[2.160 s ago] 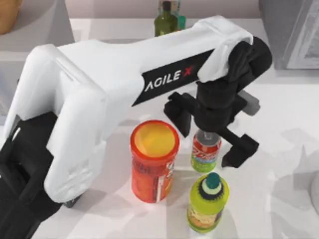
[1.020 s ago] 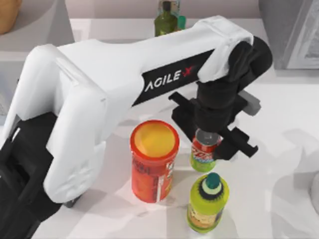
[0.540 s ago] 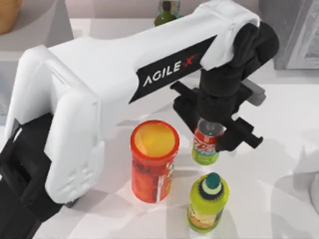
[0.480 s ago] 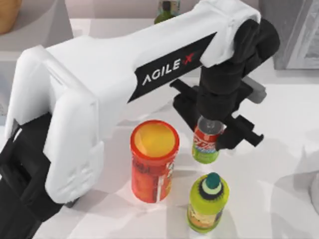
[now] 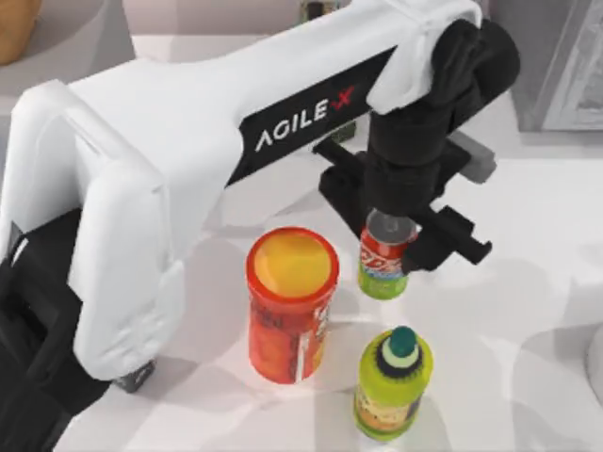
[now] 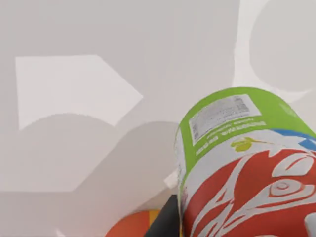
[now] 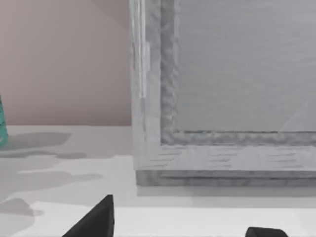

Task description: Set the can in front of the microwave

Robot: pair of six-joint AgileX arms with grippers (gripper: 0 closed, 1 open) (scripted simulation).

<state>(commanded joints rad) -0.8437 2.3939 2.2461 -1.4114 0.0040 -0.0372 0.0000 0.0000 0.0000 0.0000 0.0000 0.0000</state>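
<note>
white table (image 5: 528,377) bearing canister (image 5: 290,315), bottle (image 5: 392,384)

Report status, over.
Left gripper shut on can, can held just off the table. Right gripper open, parked by the speckled appliance. Canister and bottle close beside the can.

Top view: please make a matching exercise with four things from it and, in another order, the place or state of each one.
Things:
1. can
2. orange-red canister
3. yellow-green bottle
4. left end effector

Places or states:
A. nearest the bottom edge, with a teal cap
B. shut on the can
C. left of the can, with a yellow lid
D. held at its silver top, red above and green below

Pairs: 1-D, 2-C, 3-A, 4-B
</note>
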